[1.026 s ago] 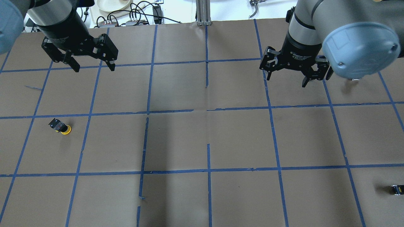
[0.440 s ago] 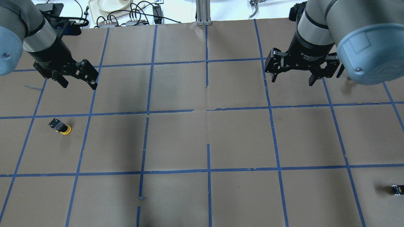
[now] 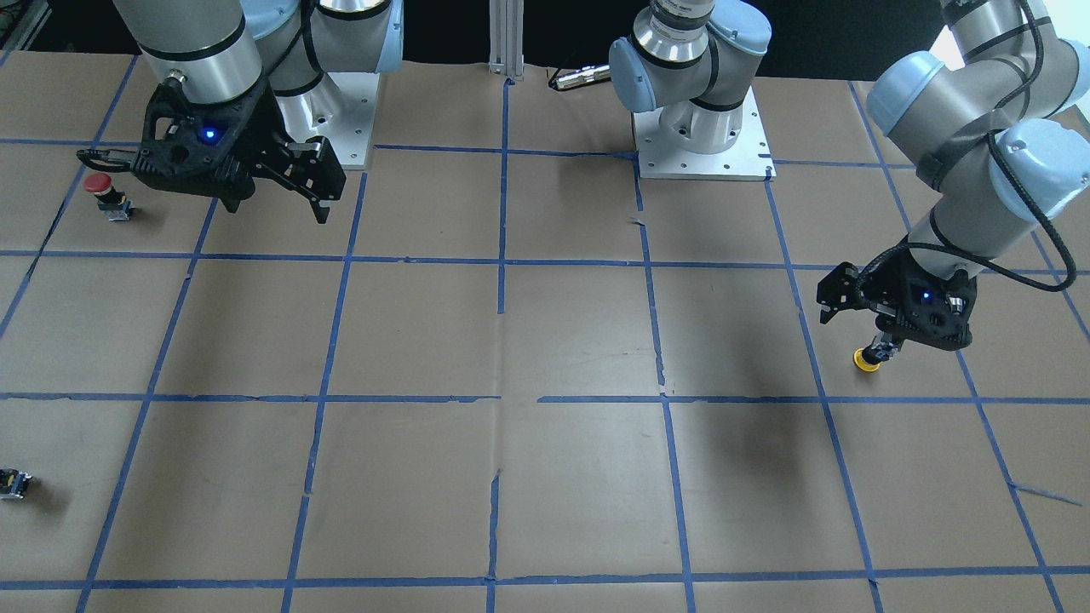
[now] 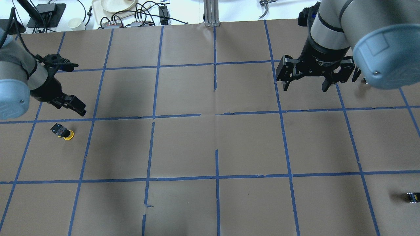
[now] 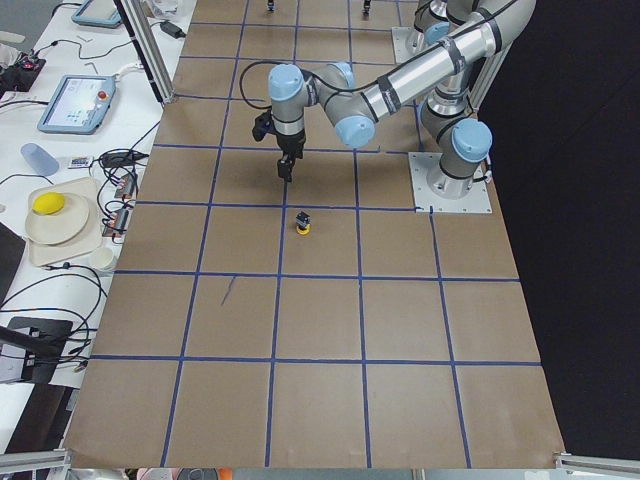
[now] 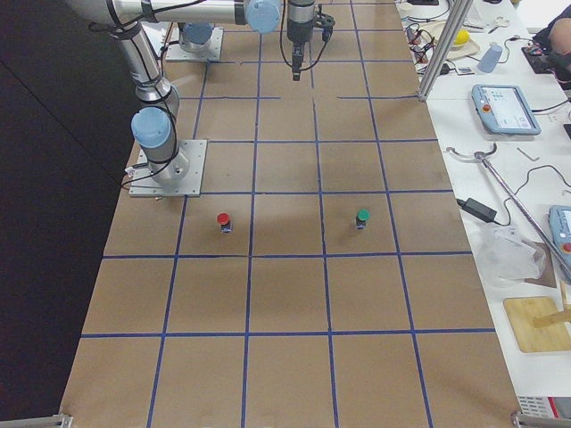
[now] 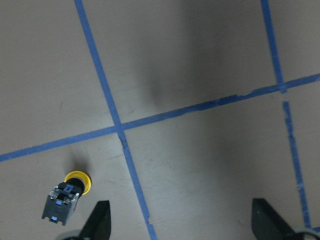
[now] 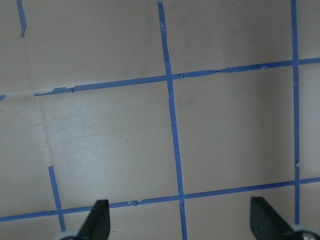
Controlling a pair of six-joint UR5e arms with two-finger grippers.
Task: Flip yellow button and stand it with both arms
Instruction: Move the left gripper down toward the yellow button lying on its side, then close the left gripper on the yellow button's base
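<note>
The yellow button (image 4: 63, 131) stands upside down on the brown paper at the table's left, cap pointing down. It also shows in the front view (image 3: 868, 360), the left side view (image 5: 304, 224) and the left wrist view (image 7: 67, 197). My left gripper (image 4: 70, 106) is open and empty, raised just beyond the button; in the left wrist view (image 7: 182, 222) the button sits beside one fingertip (image 7: 100, 220). My right gripper (image 4: 305, 87) is open and empty, high over the far right, and also shows in the front view (image 3: 277, 209).
A red-capped button (image 3: 102, 191) stands near the robot's right base. A green-capped button (image 6: 362, 217) stands well apart from it. A small black switch block (image 4: 412, 197) lies at the near right edge. Cables and a plate (image 4: 115, 5) lie beyond the far edge.
My left gripper has come down and toward the yellow button from the far row. My right gripper has shifted slightly. The button has not moved.
</note>
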